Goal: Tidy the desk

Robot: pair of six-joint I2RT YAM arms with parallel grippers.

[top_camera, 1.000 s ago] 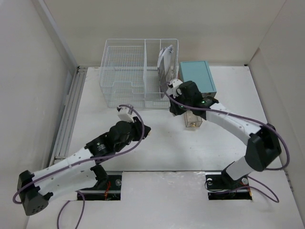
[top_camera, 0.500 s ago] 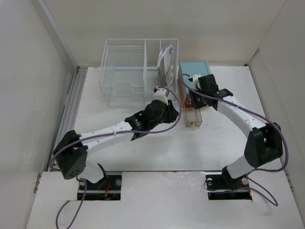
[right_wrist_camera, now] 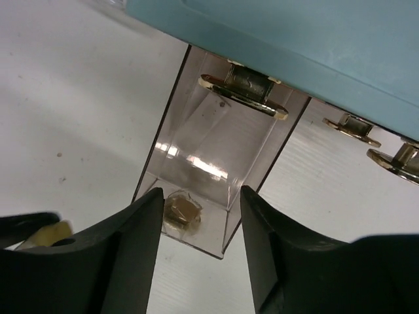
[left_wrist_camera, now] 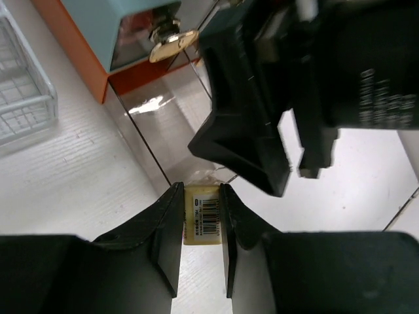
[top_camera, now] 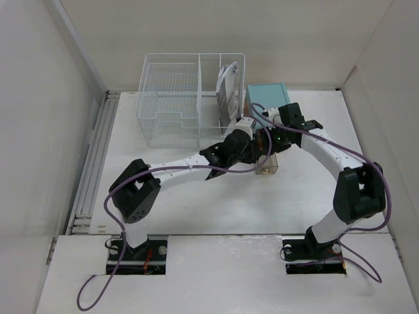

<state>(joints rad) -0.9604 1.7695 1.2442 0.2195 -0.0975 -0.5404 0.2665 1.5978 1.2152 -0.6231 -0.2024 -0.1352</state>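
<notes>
My left gripper (left_wrist_camera: 200,196) is shut on a small yellow block with a barcode label (left_wrist_camera: 201,219), held low over the white desk (top_camera: 196,203). Just ahead of it lies a clear plastic drawer (left_wrist_camera: 167,124), pulled out of the teal box (top_camera: 272,101). From above, the left gripper (top_camera: 252,145) sits beside the drawer (top_camera: 266,165), close to my right gripper (top_camera: 267,139). The right gripper (right_wrist_camera: 201,196) stands open, its fingers either side of the drawer's front end (right_wrist_camera: 216,163), where a brass knob (right_wrist_camera: 180,209) shows. The yellow block (right_wrist_camera: 52,232) peeks in at the left.
A white wire basket organizer (top_camera: 190,98) stands at the back left of the teal box, with papers (top_camera: 227,85) upright in its right compartment. Brass handles (right_wrist_camera: 245,88) line the box's front. White walls border the desk on three sides.
My left arm has swung from the near left across to the clear drawer, carrying the yellow block. The right gripper has opened and now hangs over the drawer by the teal box.
</notes>
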